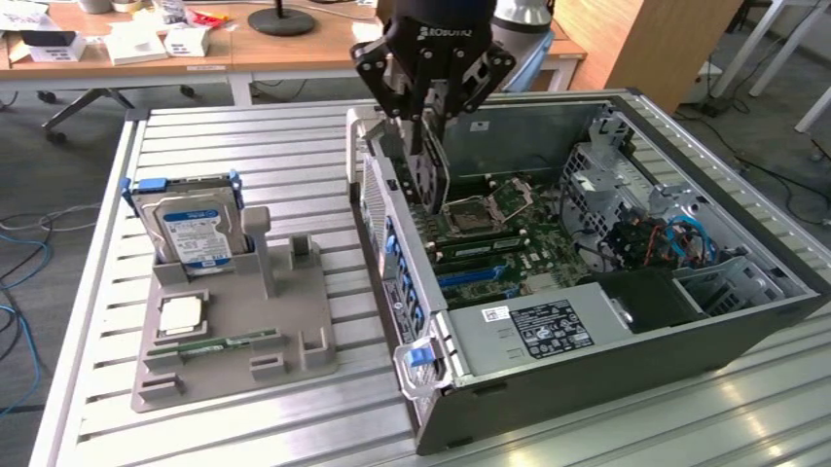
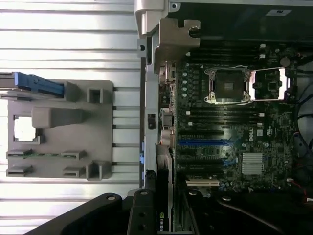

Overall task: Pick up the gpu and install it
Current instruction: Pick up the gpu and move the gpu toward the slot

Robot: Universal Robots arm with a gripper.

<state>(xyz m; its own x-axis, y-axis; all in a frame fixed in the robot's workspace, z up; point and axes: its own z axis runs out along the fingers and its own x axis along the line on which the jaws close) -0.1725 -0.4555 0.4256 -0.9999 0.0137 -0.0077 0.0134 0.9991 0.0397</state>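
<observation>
The gripper (image 1: pixel 430 115) is clamped on the gpu (image 1: pixel 433 170), holding the thin dark card upright and on edge. The card hangs inside the open computer case (image 1: pixel 624 360), over the motherboard (image 1: pixel 520 248) and close to the rear wall. On the exterior view's left, a gray tray (image 1: pixel 311 326) carries an upright hard drive (image 1: pixel 195 229).

the arm's black wrist (image 1: pixel 439 19) points straight down over the open computer case (image 1: pixel 727 321), close to the case's slotted side wall. the pincer (image 1: pixel 431 117) hangs just above the case's rim. its dark linkage fingers (image 1: pixel 383 83) spread at the top and converge below, jaws clamped on the top edge of the gpu (image 1: pixel 433 170), which hangs upright, reaching down inside the case
</observation>
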